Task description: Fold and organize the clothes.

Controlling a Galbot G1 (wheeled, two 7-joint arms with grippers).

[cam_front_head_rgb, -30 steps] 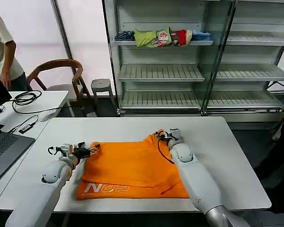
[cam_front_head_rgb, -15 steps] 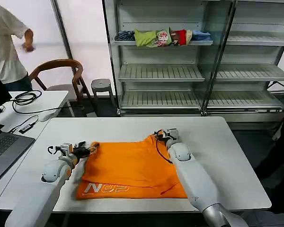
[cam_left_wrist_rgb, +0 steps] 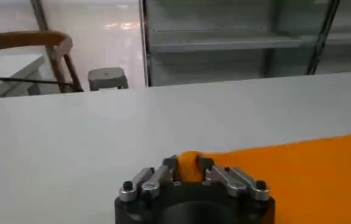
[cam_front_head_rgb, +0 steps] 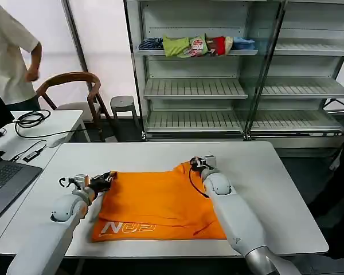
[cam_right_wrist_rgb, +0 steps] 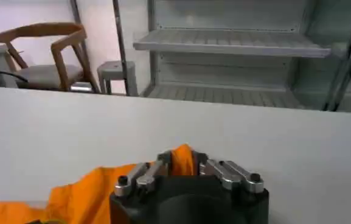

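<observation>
The clothes are one bright orange T-shirt [cam_front_head_rgb: 160, 203] lying on the white table [cam_front_head_rgb: 264, 189], with pale lettering along its near edge. My left gripper [cam_front_head_rgb: 107, 177] is shut on the shirt's far left corner; in the left wrist view [cam_left_wrist_rgb: 187, 164] a pinch of orange cloth [cam_left_wrist_rgb: 297, 176] sits between the fingers. My right gripper [cam_front_head_rgb: 193, 163] is shut on the far right corner, and the right wrist view [cam_right_wrist_rgb: 184, 158] shows orange cloth [cam_right_wrist_rgb: 84, 192] bunched between its fingers, raised slightly off the table.
A laptop [cam_front_head_rgb: 3, 183] and cables [cam_front_head_rgb: 31, 120] lie on the side desk at left. Behind the table stand a wooden chair [cam_front_head_rgb: 74, 91], a stool [cam_front_head_rgb: 124, 106] and a shelf rack [cam_front_head_rgb: 235, 86] holding a multicoloured garment heap [cam_front_head_rgb: 195, 46].
Both grippers have closed on the shirt, the right one has shifted a little to the left, and the shirt's right side has drawn in slightly.
</observation>
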